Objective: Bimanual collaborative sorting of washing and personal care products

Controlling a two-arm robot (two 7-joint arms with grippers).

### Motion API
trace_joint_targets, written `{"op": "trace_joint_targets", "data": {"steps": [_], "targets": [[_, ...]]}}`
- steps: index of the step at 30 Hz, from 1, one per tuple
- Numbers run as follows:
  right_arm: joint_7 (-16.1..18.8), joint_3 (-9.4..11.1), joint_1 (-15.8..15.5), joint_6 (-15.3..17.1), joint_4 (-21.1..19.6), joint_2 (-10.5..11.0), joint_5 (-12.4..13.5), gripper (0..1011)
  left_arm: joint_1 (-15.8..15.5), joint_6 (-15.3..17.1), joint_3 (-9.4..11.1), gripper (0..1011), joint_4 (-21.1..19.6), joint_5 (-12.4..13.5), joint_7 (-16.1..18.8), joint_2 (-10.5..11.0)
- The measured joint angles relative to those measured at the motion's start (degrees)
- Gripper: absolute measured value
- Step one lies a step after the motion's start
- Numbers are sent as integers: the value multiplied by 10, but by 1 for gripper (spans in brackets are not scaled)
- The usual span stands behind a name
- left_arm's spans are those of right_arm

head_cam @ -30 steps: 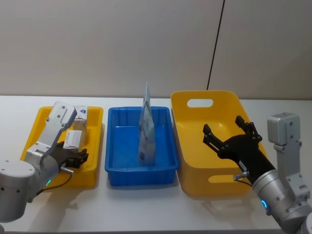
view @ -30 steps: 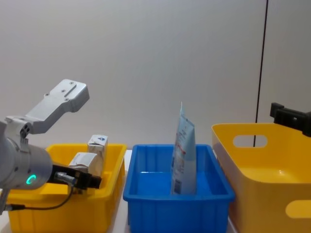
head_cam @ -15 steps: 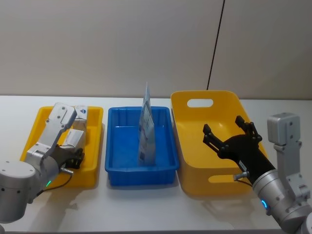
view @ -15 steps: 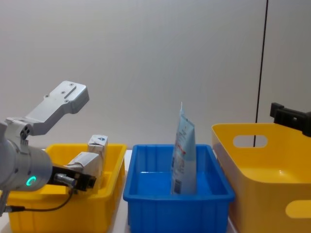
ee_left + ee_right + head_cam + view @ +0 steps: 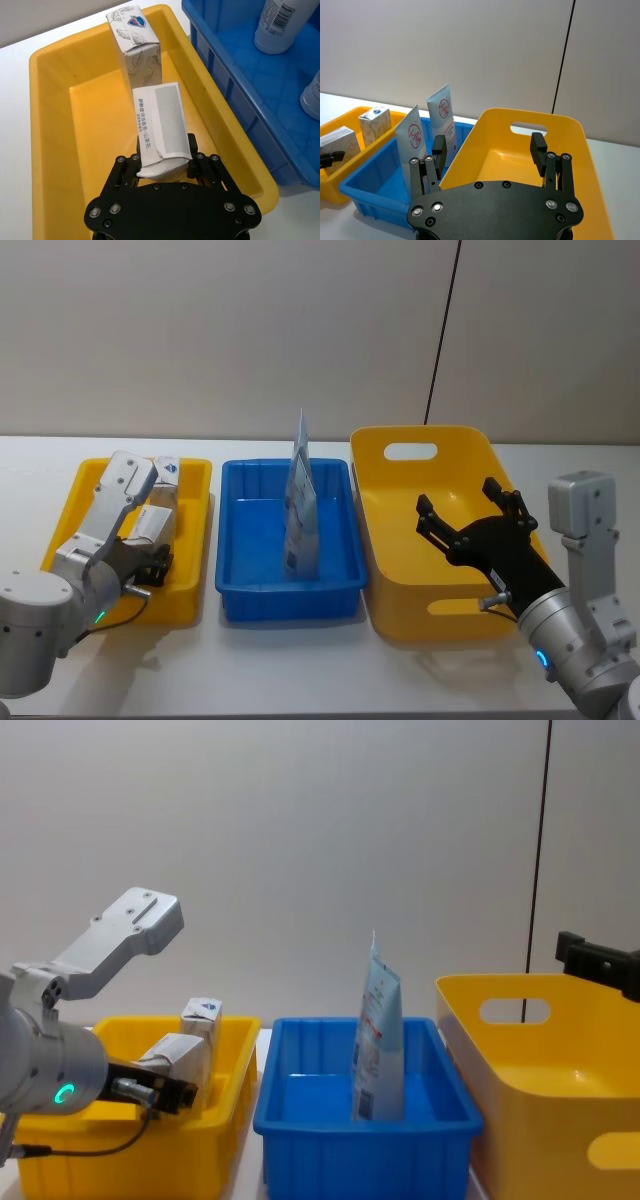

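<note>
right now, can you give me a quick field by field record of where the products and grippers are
left gripper: shut on a cream carton, held tilted in the small yellow tray
second carton: standing upright at the tray's far end
squeeze tubes: two, standing cap-down in the blue bin
right gripper: open, holding nothing, above the large yellow bin

white table [image 5: 300, 665] holds a small yellow bin [image 5: 172, 608] under the left pincer [image 5: 162, 159], a blue bin [image 5: 290, 602] between both pincers, and a large yellow bin [image 5: 400, 622] under the right pincer [image 5: 458, 498].
</note>
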Motion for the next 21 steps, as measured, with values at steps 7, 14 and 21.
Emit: {"op": "trace_joint_targets", "data": {"steps": [7,14,21], "targets": [[0,0,0,0,0,0,0,1002,-4,-7,4,390,-2,3,-14,7],[0,0,0,0,0,0,0,1002,-15,-19,12,390,-13,9,-43,24],[0,0,0,0,0,0,0,1002,-31,-31,23,390,-30,17,-81,49]]}}
